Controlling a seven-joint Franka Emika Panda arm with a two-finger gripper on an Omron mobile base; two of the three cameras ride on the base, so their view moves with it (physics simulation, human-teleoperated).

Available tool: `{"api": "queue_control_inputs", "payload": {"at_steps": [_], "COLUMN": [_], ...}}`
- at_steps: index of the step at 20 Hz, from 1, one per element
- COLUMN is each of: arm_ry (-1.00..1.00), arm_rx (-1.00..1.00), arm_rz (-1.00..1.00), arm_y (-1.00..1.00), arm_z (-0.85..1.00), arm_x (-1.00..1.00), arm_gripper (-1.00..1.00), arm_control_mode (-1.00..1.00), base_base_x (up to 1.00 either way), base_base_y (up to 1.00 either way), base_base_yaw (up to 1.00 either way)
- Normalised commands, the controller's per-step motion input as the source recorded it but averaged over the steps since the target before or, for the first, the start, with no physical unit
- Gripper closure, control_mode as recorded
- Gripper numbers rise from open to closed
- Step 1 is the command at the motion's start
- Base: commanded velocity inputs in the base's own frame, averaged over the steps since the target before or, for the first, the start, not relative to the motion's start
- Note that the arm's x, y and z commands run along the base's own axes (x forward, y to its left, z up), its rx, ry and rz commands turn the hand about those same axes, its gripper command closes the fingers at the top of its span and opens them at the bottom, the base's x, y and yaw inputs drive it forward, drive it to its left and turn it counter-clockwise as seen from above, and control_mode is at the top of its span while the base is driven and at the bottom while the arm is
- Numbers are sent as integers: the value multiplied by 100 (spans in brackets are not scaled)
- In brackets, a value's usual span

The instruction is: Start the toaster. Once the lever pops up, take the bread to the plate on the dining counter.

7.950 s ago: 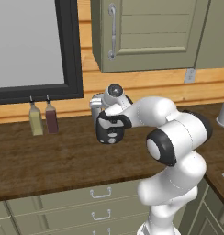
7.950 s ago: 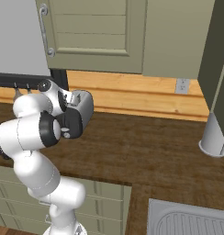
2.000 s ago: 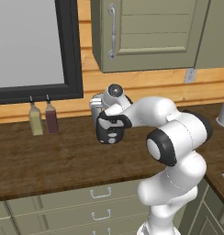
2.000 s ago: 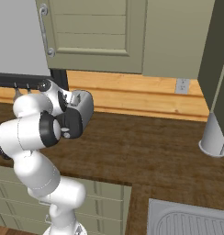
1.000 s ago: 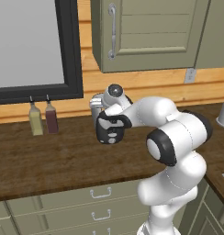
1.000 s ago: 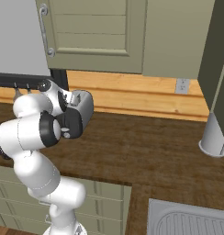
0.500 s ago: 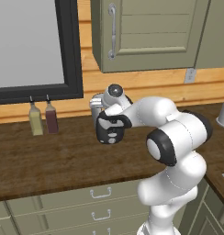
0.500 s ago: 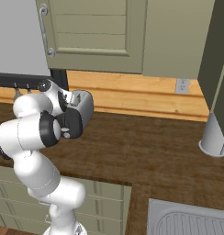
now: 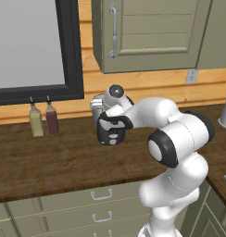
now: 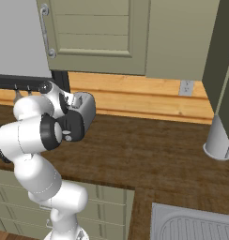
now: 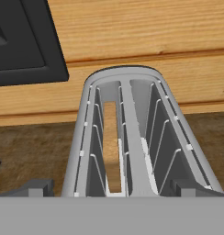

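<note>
My claw (image 9: 109, 139) is hanging with its jaws spread wide and gripping nothing, poised just above the near end of the toaster (image 11: 137, 137). In the hand view I am looking straight along the toaster's top: two long slots are running away from me, side by side, with thin wire guides lining their walls. The bread (image 11: 112, 147) is sitting down inside the slot on the left of that view, showing as a narrow tan strip sunk below the rim. The slot on the right is showing bare metal walls.

From the base views, the toaster's shiny silver body (image 10: 85, 112) is peeking out just past my dark hand, standing on the dark wood-grain tabletop (image 9: 64, 162) close to the back wall. Beyond the toaster, orange-toned wood planks (image 11: 146, 32) are covering the wall. A black-framed panel (image 9: 71, 51) is hanging on that wall, above and to the left of my claw. Two slim bottles (image 9: 43, 119), one pale and one dark red, are standing together on the tabletop well to the left of my claw, beneath that frame. An olive green cabinet door (image 9: 147, 32) is hanging above me. Olive drawers (image 9: 87, 203) are sitting under the tabletop's front edge.

I cannot tell where the toaster's lever is standing, since my own hand is hiding that end.
</note>
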Motion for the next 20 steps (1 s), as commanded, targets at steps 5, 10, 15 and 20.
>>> {"api": "queue_control_inputs", "payload": {"at_steps": [5,10,15,20], "arm_ry": [0,0,0,0], "arm_rx": [0,0,0,0], "arm_rz": [0,0,0,0], "arm_y": [0,0,0,0], "arm_z": [0,0,0,0], "arm_x": [0,0,0,0], "arm_gripper": [-100,-100,-100,-100], "arm_control_mode": [-100,-100,-100,-100], "base_base_x": [0,0,0,0], "base_base_y": [0,0,0,0], "base_base_yaw": [0,0,0,0]}}
